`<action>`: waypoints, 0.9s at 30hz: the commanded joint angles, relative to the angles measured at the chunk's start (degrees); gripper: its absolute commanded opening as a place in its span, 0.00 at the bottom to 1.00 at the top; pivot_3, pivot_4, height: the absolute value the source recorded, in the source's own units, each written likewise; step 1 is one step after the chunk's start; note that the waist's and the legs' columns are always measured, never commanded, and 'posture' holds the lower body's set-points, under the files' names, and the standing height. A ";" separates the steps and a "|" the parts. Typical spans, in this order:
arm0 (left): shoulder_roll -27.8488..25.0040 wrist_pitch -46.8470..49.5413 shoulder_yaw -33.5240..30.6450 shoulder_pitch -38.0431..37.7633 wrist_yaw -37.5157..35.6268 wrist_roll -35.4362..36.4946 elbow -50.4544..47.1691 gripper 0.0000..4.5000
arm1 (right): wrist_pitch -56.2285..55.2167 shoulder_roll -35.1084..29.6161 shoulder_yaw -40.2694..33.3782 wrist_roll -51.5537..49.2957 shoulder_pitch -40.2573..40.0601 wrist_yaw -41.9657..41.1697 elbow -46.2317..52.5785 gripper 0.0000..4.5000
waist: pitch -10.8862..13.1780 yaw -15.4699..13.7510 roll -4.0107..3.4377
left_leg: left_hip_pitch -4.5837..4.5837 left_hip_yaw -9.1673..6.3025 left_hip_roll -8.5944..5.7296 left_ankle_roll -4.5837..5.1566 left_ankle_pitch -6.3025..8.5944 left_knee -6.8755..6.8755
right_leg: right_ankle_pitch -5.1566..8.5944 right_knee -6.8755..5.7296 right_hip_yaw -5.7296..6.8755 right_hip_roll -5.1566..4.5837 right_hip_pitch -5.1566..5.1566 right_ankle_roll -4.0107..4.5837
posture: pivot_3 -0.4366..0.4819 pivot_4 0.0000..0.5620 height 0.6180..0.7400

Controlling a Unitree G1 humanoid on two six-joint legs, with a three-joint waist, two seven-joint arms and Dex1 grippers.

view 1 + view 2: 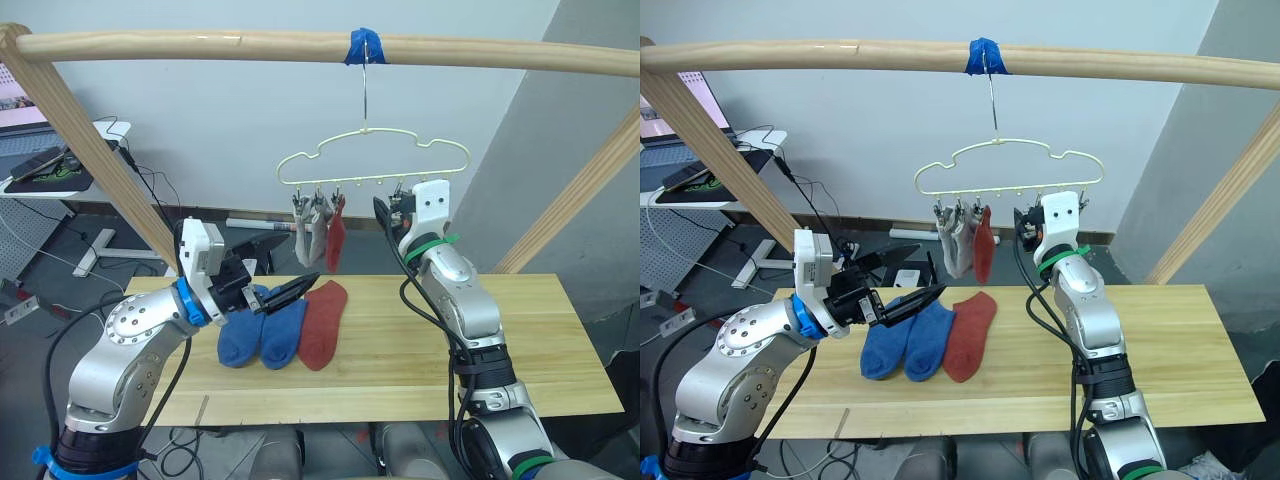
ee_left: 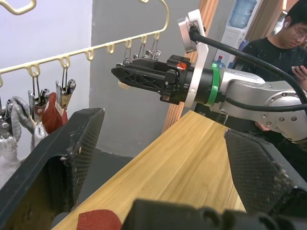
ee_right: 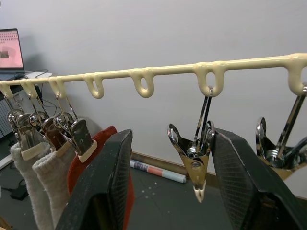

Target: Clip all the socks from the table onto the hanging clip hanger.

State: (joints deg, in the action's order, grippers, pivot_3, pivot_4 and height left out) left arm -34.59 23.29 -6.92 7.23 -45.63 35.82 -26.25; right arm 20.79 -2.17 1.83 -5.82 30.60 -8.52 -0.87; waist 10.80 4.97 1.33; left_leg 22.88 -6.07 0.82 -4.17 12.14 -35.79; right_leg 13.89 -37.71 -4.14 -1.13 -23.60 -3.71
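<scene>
A pale grey-white wall backs the room, with cables trailing over the dark floor and a laptop [image 3: 10, 49] glowing on a side desk off to my left. Before me lies the bench [image 1: 520, 350], a wide top of light wooden planks with a smooth, matte grain. A round wooden pole [image 1: 200, 45] runs overhead, a wrap of blue tape [image 1: 365, 46] marking where the hook hangs.

From it dangles the clip hanger [image 1: 375, 160], thin pale yellow wire with a wavy top and small shiny metal clips. Two light grey socks [image 1: 312, 235] and one rust red sock [image 1: 336, 238] hang clipped at its left end, soft and ribbed. On the bench lie two blue socks [image 1: 262, 330] side by side, with another rust red sock [image 1: 322, 322] just beside them.

My left claw [image 1: 292, 291] hovers over the blue socks, fingers spread apart, gripping nothing. My right claw [image 3: 168, 191] is raised at the hanger, partly open, a free clip [image 3: 195, 160] hanging between its fingers. A person [image 2: 283, 48] sits beyond the bench.
</scene>
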 commanded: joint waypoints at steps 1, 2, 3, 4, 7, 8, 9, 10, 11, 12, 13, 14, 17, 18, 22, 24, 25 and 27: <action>0.03 -1.28 -0.57 0.85 -0.19 -0.38 -0.17 1.00 | -0.52 0.61 -0.61 -0.81 1.93 0.16 1.19 0.57 | 0.00 0.00 0.00 | 0.00 0.00 0.00 0.00 0.00 0.00 | 0.00 0.00 0.00 0.00 0.00 0.00 | 0.44 0.24 1.00; 0.04 -1.27 -0.60 0.87 -0.24 -0.39 -0.15 1.00 | -0.56 0.68 -0.68 -0.82 2.00 0.17 1.10 0.57 | 0.00 0.00 0.00 | 0.00 0.00 0.00 0.00 0.00 0.00 | 0.00 0.00 0.00 0.00 0.00 0.00 | 0.44 0.24 1.00; 0.04 -1.27 -0.64 0.83 -0.28 -0.40 -0.19 1.00 | -0.57 0.73 -0.70 -0.79 2.00 0.16 1.12 0.57 | 0.00 0.00 0.00 | 0.00 0.00 0.00 0.00 0.00 0.00 | 0.00 0.00 0.00 0.00 0.00 0.00 | 0.44 0.24 1.00; 0.07 -1.30 -0.65 0.85 -0.28 -0.45 -0.17 1.00 | -0.64 0.81 -0.80 -0.80 2.21 0.21 0.96 0.57 | 0.00 0.00 0.00 | 0.00 0.00 0.00 0.00 0.00 0.00 | 0.00 0.00 0.00 0.00 0.00 0.00 | 0.44 0.24 1.00; 0.12 -1.25 -0.68 0.70 -0.28 -0.43 -0.31 1.00 | -0.71 0.97 -0.91 -0.73 2.59 0.22 0.66 0.57 | 0.00 0.00 0.00 | 0.00 0.00 0.00 0.00 0.00 0.00 | 0.00 0.00 0.00 0.00 0.00 0.00 | 0.44 0.25 1.00; 0.11 -1.20 -0.71 0.60 -0.30 -0.37 -0.39 1.00 | -0.68 1.01 -0.91 -0.69 2.60 0.18 0.66 0.57 | 0.00 0.00 0.00 | 0.00 0.00 0.00 0.00 0.00 0.00 | 0.00 0.00 0.00 0.00 0.00 0.00 | 0.44 0.25 1.00; 0.09 -1.17 -0.75 0.49 -0.31 -0.32 -0.50 1.00 | -0.64 1.04 -0.91 -0.66 2.57 0.15 0.71 0.57 | 0.00 0.00 0.00 | 0.00 0.00 0.00 0.00 0.00 0.00 | 0.00 0.00 0.00 0.00 0.00 0.00 | 0.45 0.24 1.00; 0.06 -1.16 -0.78 0.44 -0.33 -0.33 -0.51 1.00 | -0.64 1.09 -0.98 -0.67 2.57 0.18 0.68 0.57 | 0.00 0.00 0.00 | 0.00 0.00 0.00 0.00 0.00 0.00 | 0.00 0.00 0.00 0.00 0.00 0.00 | 0.45 0.24 1.00; 0.06 -1.15 -0.80 0.43 -0.31 -0.33 -0.51 1.00 | -0.65 1.11 -0.99 -0.67 2.57 0.13 0.67 0.57 | 0.00 0.00 0.00 | 0.00 0.00 0.00 0.00 0.00 0.00 | 0.00 0.00 0.00 0.00 0.00 0.01 | 0.45 0.25 1.00; 0.07 -1.13 -0.81 0.41 -0.27 -0.32 -0.55 1.00 | -0.66 1.14 -1.01 -0.69 2.58 0.13 0.69 0.57 | 0.00 0.00 0.00 | 0.00 0.00 0.00 0.00 0.00 0.00 | 0.00 0.00 0.00 0.00 0.00 0.01 | 0.45 0.25 1.00; 0.08 -1.10 -0.83 0.38 -0.24 -0.29 -0.61 1.00 | -0.65 1.17 -1.02 -0.70 2.57 0.13 0.74 0.57 | 0.00 0.00 0.00 | 0.00 0.00 0.00 0.00 0.00 0.00 | 0.00 0.00 0.00 0.00 0.00 0.01 | 0.45 0.25 1.00; 0.08 -1.11 -0.81 0.35 -0.24 -0.28 -0.68 1.00 | -0.65 1.18 -1.03 -0.71 2.56 0.11 0.77 0.57 | 0.00 0.00 0.00 | 0.00 0.00 0.00 0.00 0.00 0.00 | 0.00 0.00 0.00 0.00 0.00 0.01 | 0.45 0.25 1.00; 0.15 -1.12 -0.76 0.35 -0.21 -0.23 -0.77 1.00 | -0.67 1.22 -1.05 -0.82 2.48 -0.01 0.78 0.57 | 0.00 0.00 0.00 | 0.00 0.00 0.00 0.00 0.00 0.00 | 0.00 0.00 0.00 0.00 0.00 0.00 | 0.45 0.25 1.00; 0.16 -1.11 -0.77 0.32 -0.19 -0.21 -0.82 1.00 | -0.65 1.23 -1.05 -0.84 2.43 -0.02 0.85 0.57 | 0.00 0.00 0.00 | 0.00 0.00 0.00 0.00 0.00 0.00 | 0.00 0.00 0.00 0.00 0.00 0.00 | 0.45 0.25 1.00; 0.27 -1.06 -0.62 0.48 -0.19 -0.15 -0.80 1.00 | -0.50 1.17 -1.31 -0.93 2.40 0.05 0.59 0.37 | 0.00 0.00 0.00 | 0.00 0.00 0.00 0.00 0.00 0.00 | 0.00 0.00 0.00 0.00 0.00 0.01 | 0.45 0.24 1.00; 0.32 -1.11 -0.57 0.38 -0.20 -0.17 -0.88 1.00 | -0.39 1.16 -1.43 -0.97 2.31 0.15 0.69 0.23 | 0.00 0.00 0.00 | 0.00 0.00 0.00 0.00 0.00 0.00 | 0.01 0.00 0.00 0.00 0.00 0.01 | 0.44 0.24 1.00; 0.38 -1.08 -0.51 0.38 -0.19 -0.16 -0.91 1.00 | -0.30 1.08 -1.50 -0.98 2.24 0.13 0.75 0.15 | 0.00 0.00 -0.01 | 0.00 0.00 0.00 0.00 0.00 0.00 | 0.01 0.00 0.00 0.00 0.00 0.02 | 0.44 0.24 1.00; 0.57 -1.06 -0.36 0.32 -0.11 -0.20 -1.00 1.00 | -0.15 0.85 -1.58 -0.94 2.00 0.04 0.86 0.05 | 0.00 0.00 0.00 | 0.00 0.00 0.00 0.00 0.00 0.01 | 0.01 0.00 0.00 0.00 0.00 0.02 | 0.44 0.24 1.00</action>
State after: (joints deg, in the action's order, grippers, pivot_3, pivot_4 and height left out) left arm -34.18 23.24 -6.92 7.39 -45.67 35.34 -25.87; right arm 20.81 -1.25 1.06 -5.88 31.97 -8.48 -1.24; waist 10.80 4.97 1.32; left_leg 22.88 -6.07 0.82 -4.17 12.14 -35.78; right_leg 13.91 -37.71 -4.13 -1.13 -23.60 -3.69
